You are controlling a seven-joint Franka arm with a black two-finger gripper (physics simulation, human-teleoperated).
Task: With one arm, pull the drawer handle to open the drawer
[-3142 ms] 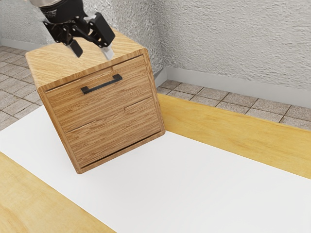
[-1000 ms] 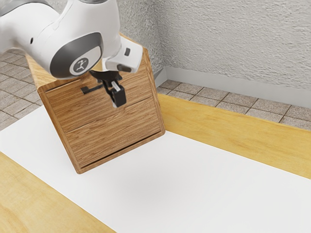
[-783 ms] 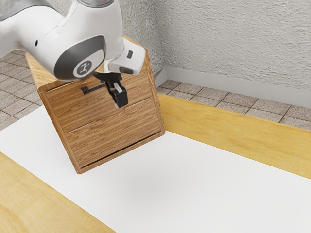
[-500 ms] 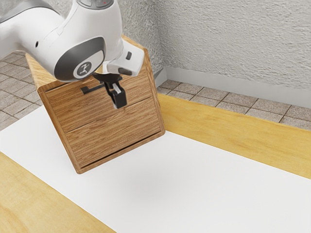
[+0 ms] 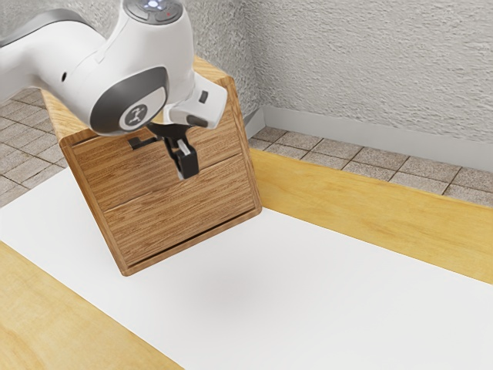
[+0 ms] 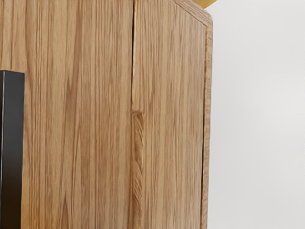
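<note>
Oak-grained cabinet [image 5: 181, 204] stands at ten o'clock on the white table [image 5: 323, 293] in the exterior view, its top drawer [image 5: 108, 166] flush and shut. The white arm [image 5: 77, 58] hangs the gripper [image 5: 185, 168] against the drawer front. The black handle [image 5: 139, 142] pokes out at ten o'clock of it. Whether the claw is open or closed I cannot tell.

Wrist view: the drawer [image 6: 71, 119] grain up close, the handle [image 6: 10, 152] on it, and the table [image 6: 257, 124] beyond the cabinet's edge.

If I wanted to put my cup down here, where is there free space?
The white table surface is bare from the oak drawer cabinet to the exterior view's right edge, between the far wooden band and the near wooden band. It is crowded at the cabinet's upper front, where the black two-finger gripper hangs by the black bar handle.
</note>
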